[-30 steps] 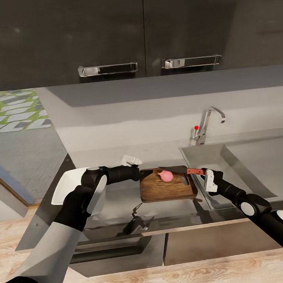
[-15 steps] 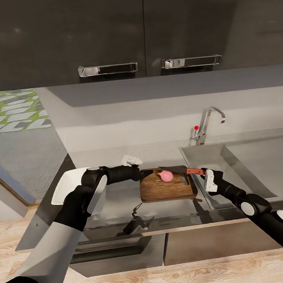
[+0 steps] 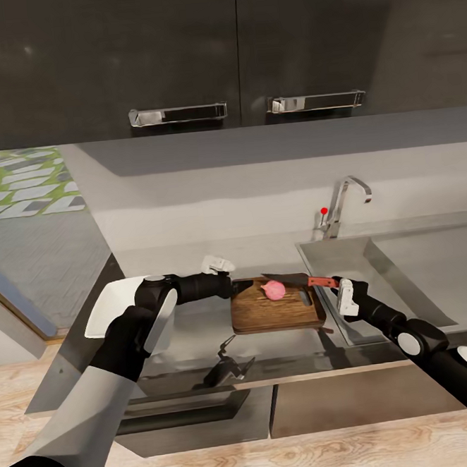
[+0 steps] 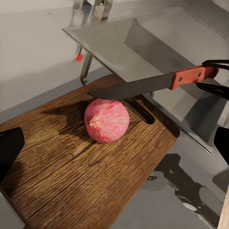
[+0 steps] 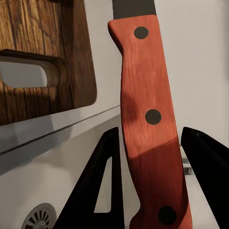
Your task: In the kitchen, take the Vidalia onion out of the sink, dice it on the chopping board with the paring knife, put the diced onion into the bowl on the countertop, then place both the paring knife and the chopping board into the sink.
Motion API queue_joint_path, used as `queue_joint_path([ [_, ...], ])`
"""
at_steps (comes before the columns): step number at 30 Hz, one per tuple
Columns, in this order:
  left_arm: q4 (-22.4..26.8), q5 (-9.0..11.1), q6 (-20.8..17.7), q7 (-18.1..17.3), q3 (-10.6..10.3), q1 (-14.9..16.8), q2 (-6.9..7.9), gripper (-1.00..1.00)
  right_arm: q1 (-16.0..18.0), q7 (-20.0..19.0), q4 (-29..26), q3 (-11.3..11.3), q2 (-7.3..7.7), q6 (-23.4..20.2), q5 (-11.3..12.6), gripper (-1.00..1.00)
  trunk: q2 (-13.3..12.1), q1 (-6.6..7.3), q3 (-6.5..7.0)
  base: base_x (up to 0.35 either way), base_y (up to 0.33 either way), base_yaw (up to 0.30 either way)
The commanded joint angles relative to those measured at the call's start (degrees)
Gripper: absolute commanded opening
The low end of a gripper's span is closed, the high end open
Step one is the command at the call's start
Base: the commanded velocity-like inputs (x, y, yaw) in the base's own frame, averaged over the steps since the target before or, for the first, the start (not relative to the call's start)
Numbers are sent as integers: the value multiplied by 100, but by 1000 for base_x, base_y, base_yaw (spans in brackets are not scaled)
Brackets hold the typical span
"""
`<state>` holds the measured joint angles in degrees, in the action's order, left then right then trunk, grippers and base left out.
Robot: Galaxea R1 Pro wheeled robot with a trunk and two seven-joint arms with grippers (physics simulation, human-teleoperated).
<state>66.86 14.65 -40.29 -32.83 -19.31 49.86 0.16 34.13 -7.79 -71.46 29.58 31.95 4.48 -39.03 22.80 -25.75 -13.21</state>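
The right pincer (image 3: 335, 287) clamps the stiff paring knife (image 4: 148, 85) by its handle; just beyond, the round Vidalia onion (image 4: 107, 120) may roll.

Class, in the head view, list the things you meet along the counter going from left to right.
Bowl → left gripper → chopping board → Vidalia onion → paring knife handle → right gripper → sink.

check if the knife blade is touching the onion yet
Not touching yet: in the left wrist view the knife blade's edge hovers just above and behind the onion.
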Motion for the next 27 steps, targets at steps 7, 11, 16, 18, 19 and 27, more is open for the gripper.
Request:
queue_joint_path([
  [7,3,29,-37,4,-3,6,2,100,6,-12,-16,1,4,9,-35,-100,12,-3,-12,0,0,0],
  [11,3,29,-34,4,-3,6,2,100,6,-12,-14,7,4,-16,-40,-100,12,-3,-12,0,0,0],
  [16,3,29,-33,4,-3,6,2,100,6,-12,-10,12,4,-29,-43,-100,12,-3,-12,0,0,0],
  [18,3,29,-32,4,-3,6,2,100,6,-12,-9,13,4,-31,-43,-100,12,-3,-12,0,0,0],
  [19,3,29,-32,4,-3,6,2,100,6,-12,-9,13,4,-33,-45,-100,12,-3,-12,0,0,0],
  [27,3,29,-32,4,-3,3,2,100,6,-12,-8,13,4,-35,-62,-100,12,-3,-12,0,0,0],
])
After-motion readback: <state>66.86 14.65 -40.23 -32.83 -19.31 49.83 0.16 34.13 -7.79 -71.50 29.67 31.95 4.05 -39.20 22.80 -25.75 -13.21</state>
